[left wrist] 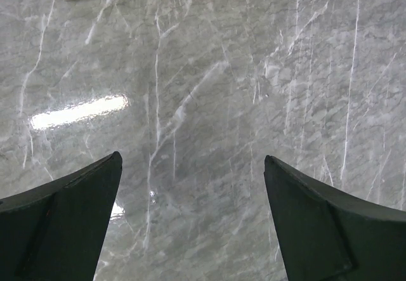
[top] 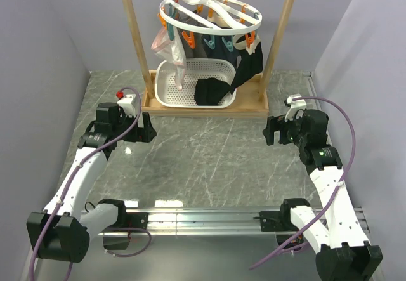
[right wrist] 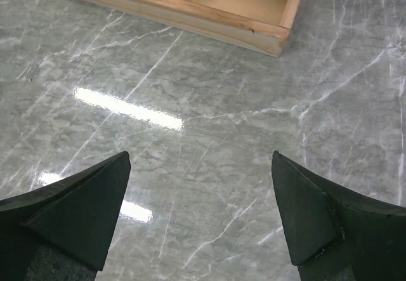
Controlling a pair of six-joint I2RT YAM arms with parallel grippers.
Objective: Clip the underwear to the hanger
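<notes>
Splayed left hand over grey marble, lilac walls

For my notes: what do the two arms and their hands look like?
The left arm and right arm have white link shells with black joints and bases; a purple cable runs along each. The left hand and right hand are black, each topped by a white block; the left one bears a red spot. Their fingers are dark, matte, pointed wedges.
</notes>
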